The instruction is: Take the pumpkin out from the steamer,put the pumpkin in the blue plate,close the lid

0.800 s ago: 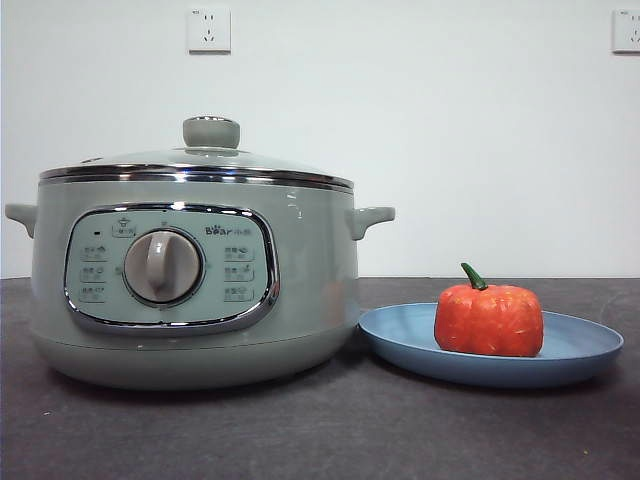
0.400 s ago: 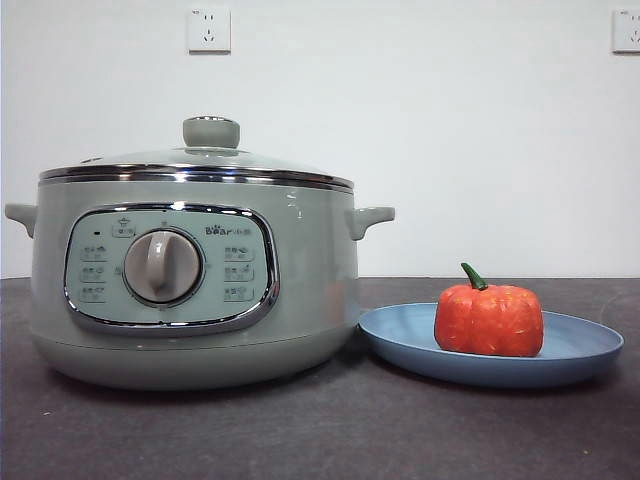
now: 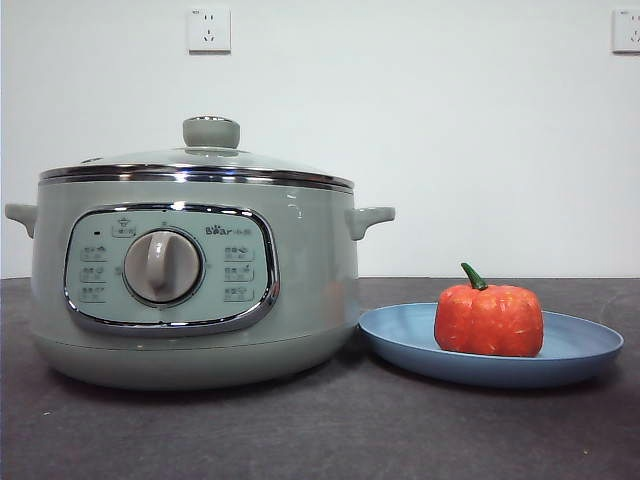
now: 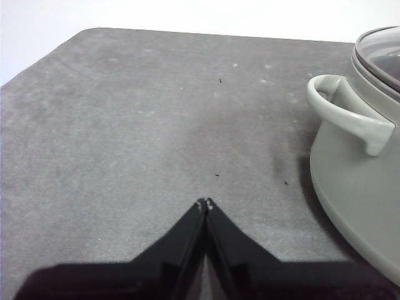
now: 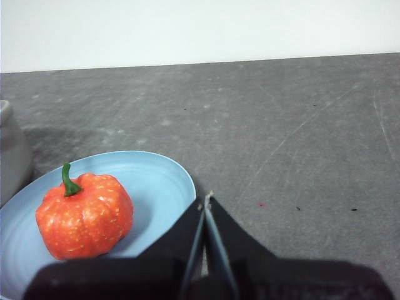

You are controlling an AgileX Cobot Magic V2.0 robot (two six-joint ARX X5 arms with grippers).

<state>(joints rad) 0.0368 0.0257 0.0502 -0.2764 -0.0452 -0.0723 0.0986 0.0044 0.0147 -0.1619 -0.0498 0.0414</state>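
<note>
The orange-red pumpkin (image 3: 489, 318) with its green stem sits upright in the blue plate (image 3: 585, 348), to the right of the steamer (image 3: 300, 290). The glass lid (image 3: 210, 160) with its green knob rests shut on the steamer. My right gripper (image 5: 207, 201) is shut and empty, just beside the blue plate (image 5: 162, 181) and close to the pumpkin (image 5: 84, 215). My left gripper (image 4: 204, 203) is shut and empty over bare table, apart from the steamer (image 4: 362, 181), whose side handle and lid (image 4: 381, 53) edge show. Neither arm shows in the front view.
The dark grey table (image 3: 330, 430) runs under everything, and its far edge (image 4: 81, 34) shows in the left wrist view. A white wall with two sockets (image 3: 209, 29) stands behind. The steamer touches or nearly touches the plate's left rim.
</note>
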